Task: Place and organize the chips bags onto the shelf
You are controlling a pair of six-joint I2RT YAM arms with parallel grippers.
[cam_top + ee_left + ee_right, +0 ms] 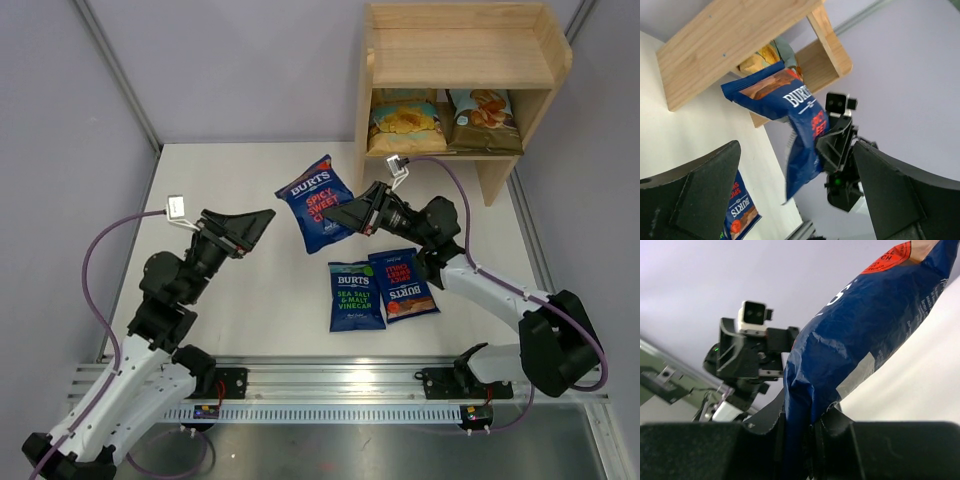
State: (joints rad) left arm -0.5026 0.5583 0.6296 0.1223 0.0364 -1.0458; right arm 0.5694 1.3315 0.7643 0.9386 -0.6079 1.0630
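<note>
On the lower tier of the shelf [385, 60] two bags [405, 120] stand side by side, so two of five look done. Near mid-table the right gripper [338, 217] is clamped on a dark blue spicy bag [312, 200], lifted off the table [240, 300]. Opposite, the left gripper [258, 222] hangs empty, jaws apart. A green-label bag [355, 295] and a red-label bag [405, 283] lie flat, touching, not yet shelved.

The chips bag [310, 197] pinched in the right claw [336, 218] reads "BURTS SPICY SWEET". Base-side of that claw, the green-label bag [355, 296] reads "BURTS SEA SALT & MALT VINEGAR". The red-label bag [404, 285] touching it shows "BURTS", upside down.
</note>
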